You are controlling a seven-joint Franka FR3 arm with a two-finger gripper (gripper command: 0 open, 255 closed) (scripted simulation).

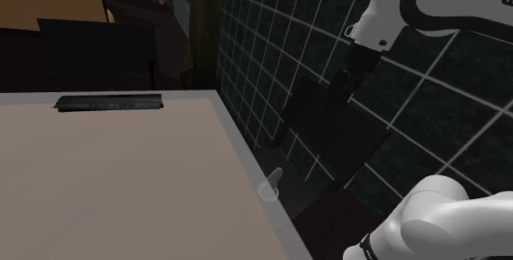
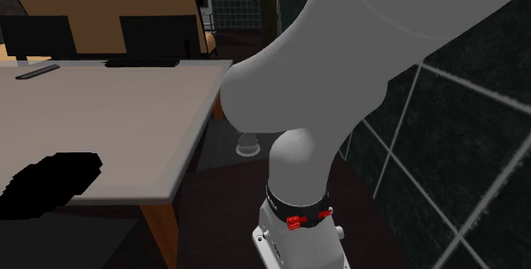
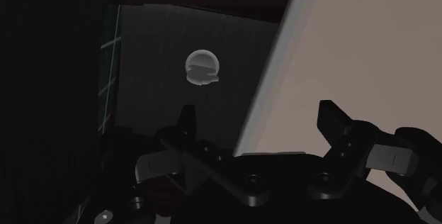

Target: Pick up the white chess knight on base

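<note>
Above the pale knight beside the table, downward-facing gripper, fingers wide apart.

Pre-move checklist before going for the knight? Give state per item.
1. Gripper open: ok, fingers stand apart.
2. Nothing held: ok.
3. Knight in sight: ok, standing beside the table, lower than its top.
4. Knight between the fingers: not ok, it is well apart from them.
5. Clearance to the table's edge on the way down: cannot tell.
</note>
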